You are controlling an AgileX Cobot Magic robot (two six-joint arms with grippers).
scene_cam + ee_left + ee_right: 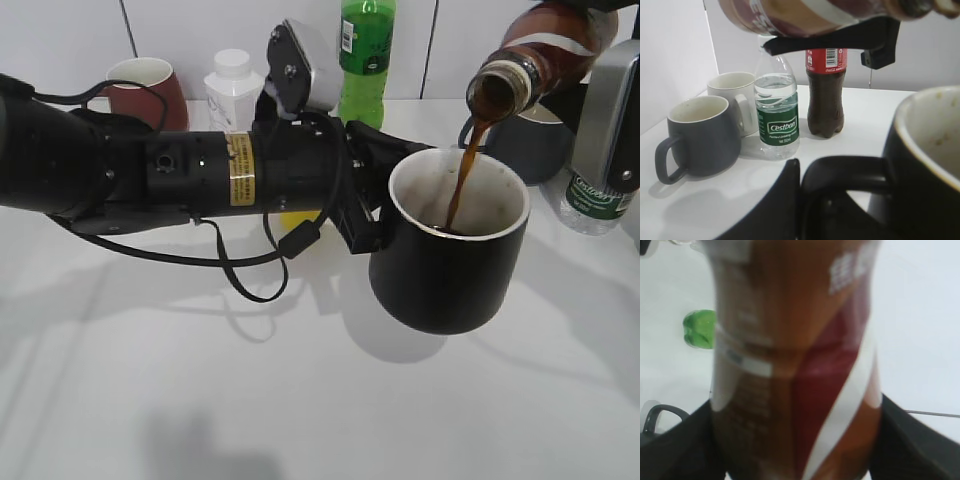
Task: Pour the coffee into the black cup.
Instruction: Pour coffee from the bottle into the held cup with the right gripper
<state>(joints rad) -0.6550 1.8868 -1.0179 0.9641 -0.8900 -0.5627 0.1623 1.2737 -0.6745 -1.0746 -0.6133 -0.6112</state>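
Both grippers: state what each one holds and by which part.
Left gripper holds the black cup by its handle, off the table. Right gripper holds the tilted coffee bottle around its body, pouring.

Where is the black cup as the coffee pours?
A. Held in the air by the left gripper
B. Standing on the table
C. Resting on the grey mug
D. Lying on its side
A: the left gripper holds the black cup by its handle, clear of the table, with its shadow below, while the coffee streams in.

"Cestbon" stands on the water bottle's green label (777, 127); the cola bottle's red label (827, 60) reads "Coca-Cola".
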